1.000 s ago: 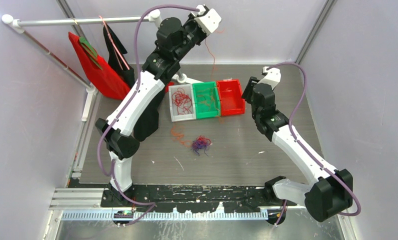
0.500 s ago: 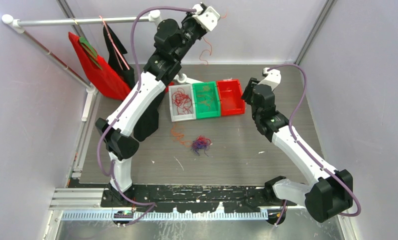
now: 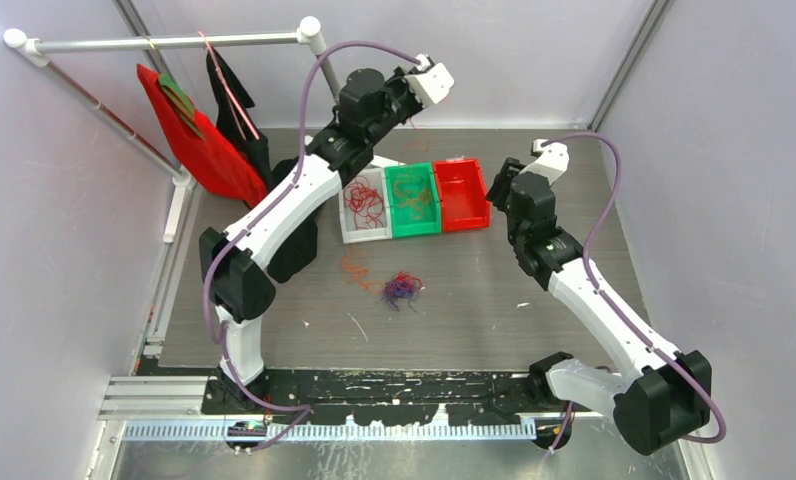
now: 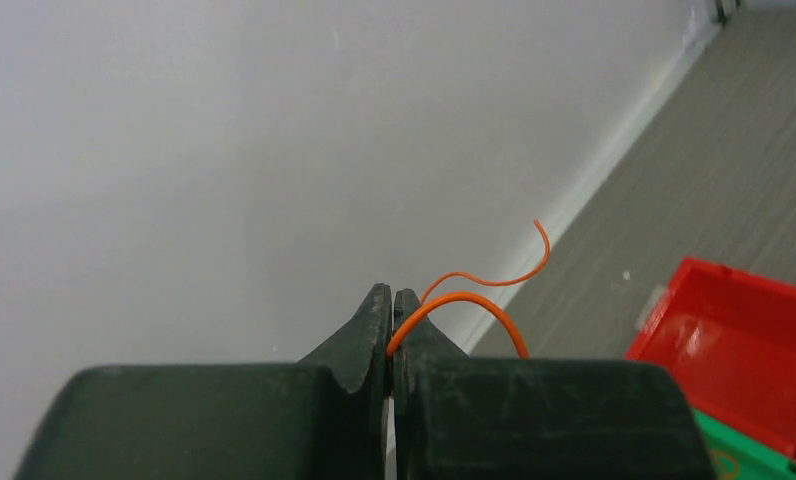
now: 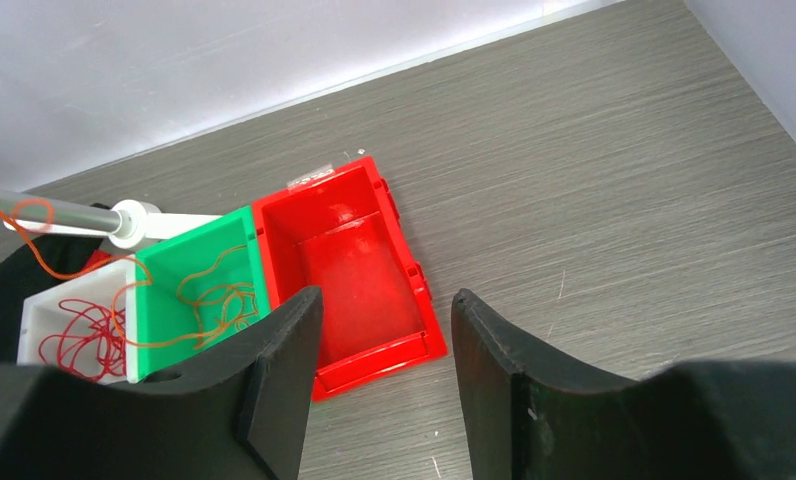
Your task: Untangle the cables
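Two arms stand over a grey wood-grain table that fills the middle of the top view. The left arm reaches up toward the upper centre. The right arm bends in from the lower right, and its right gripper hangs released, jaws apart with nothing between them, just to the right of the red bin. At upper left a red garment and a black garment hang from a white rail. Three bins sit side by side, touching, at centre: a white bin holding red cables, a green bin holding orange cables, and a red bin whose bare floor shows. Below the bins on the table lies a purple and red clump, and just up and left of it a looser patch of orange strands. The left gripper, raised above the back of the bins, is clenched on a single orange cable. This cable arches out from between the closed fingertips, one end curling free against the pale wall.
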